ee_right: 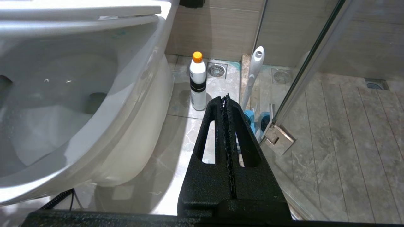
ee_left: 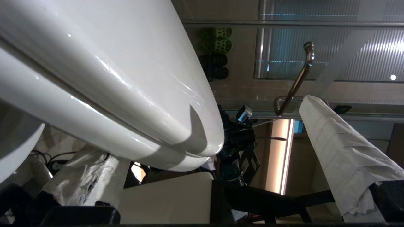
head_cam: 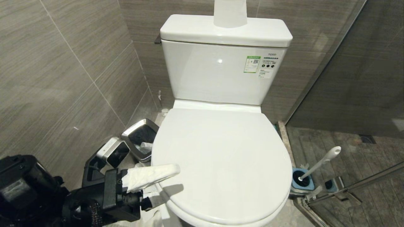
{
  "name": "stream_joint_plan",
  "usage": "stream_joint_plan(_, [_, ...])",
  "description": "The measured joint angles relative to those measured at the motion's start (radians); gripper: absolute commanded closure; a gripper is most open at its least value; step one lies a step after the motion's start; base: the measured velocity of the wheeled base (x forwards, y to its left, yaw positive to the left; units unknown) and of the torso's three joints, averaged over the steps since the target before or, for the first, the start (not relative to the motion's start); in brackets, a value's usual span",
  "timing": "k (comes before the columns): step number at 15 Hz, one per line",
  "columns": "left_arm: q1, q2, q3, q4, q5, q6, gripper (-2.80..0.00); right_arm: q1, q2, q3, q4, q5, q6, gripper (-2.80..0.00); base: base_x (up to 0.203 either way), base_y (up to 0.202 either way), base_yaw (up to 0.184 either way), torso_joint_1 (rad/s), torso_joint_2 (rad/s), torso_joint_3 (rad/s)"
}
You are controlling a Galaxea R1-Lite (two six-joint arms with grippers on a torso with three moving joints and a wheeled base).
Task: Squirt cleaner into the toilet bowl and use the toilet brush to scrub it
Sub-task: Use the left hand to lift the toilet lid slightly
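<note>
The toilet's white lid (head_cam: 221,157) is partly raised, and the inside of the toilet bowl (ee_right: 94,110) is visible in the right wrist view. My left gripper (head_cam: 164,186) is open at the lid's front left edge, its fingers wrapped in white paper. One finger (head_cam: 151,176) lies over the lid, the other sits below the rim. In the left wrist view the lid edge (ee_left: 176,104) runs between the fingers (ee_left: 344,157) of the left gripper (ee_left: 205,132). The cleaner (ee_right: 198,82) stands on the floor beside the bowl. The toilet brush (head_cam: 322,162) leans in its blue holder (head_cam: 303,183). My right gripper (ee_right: 225,101) is shut and empty, low beside the toilet.
A steel-rimmed waste bin (head_cam: 140,138) stands between the toilet and the left wall. A paper roll (head_cam: 230,12) sits on the tank. A glass shower door (head_cam: 347,94) with a metal hinge (ee_right: 279,138) borders the toilet on the right.
</note>
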Motion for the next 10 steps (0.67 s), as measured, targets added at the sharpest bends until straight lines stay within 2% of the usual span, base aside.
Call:
stream_joint_plan(8, [0.002, -0.010, -0.181, 0.034, -0.007, -0.002, -2.80, 0.000, 0.000, 0.000, 0.000, 0.000, 0.000, 0.00, 0.000, 0.000, 0.000, 0.000, 0.00, 0.000])
stream_joint_plan(10, [0.002, -0.030, -0.218, 0.065, -0.010, -0.031, -2.80, 0.000, 0.000, 0.000, 0.000, 0.000, 0.000, 0.00, 0.000, 0.000, 0.000, 0.000, 0.00, 0.000])
